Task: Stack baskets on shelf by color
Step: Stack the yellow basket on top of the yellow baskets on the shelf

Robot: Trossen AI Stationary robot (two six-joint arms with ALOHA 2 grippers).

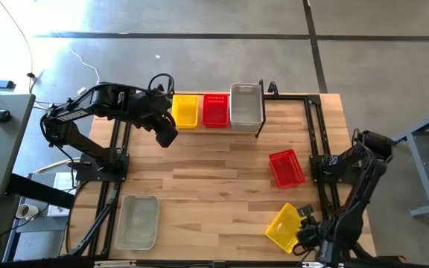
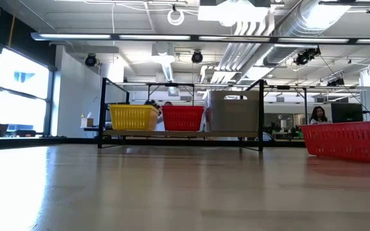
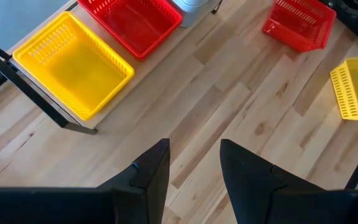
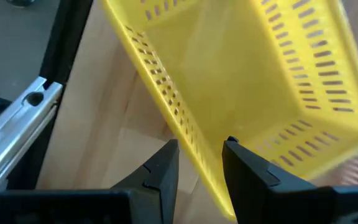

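The black wire shelf (image 1: pixel 274 95) stands at the table's far edge. On it sit a yellow basket (image 1: pixel 185 110), a red basket (image 1: pixel 215 110) and a grey-white basket (image 1: pixel 246 106), side by side. My left gripper (image 1: pixel 167 135) hovers open and empty just in front of the shelf's left end. My right gripper (image 1: pixel 304 234) is at the near right corner, part open at a second yellow basket (image 1: pixel 285 227). A loose red basket (image 1: pixel 287 167) rests on the table at the right. A grey-white basket (image 1: pixel 138 221) rests near the near left corner. My right gripper has not yet closed on the yellow basket at one side wall's rim (image 4: pixel 194 158). The wall stands between the two fingers, one finger (image 4: pixel 244 165) inside the basket and the other outside. The fingers come from the table's near right side. The basket sits tilted.
Black arm frames run along the table's left (image 1: pixel 114 179) and right (image 1: pixel 320 149) sides. The wooden tabletop (image 1: pixel 214 186) shows bare between the shelf and the loose baskets. The room beyond shows desks and a person (image 2: pixel 318 115) far off.
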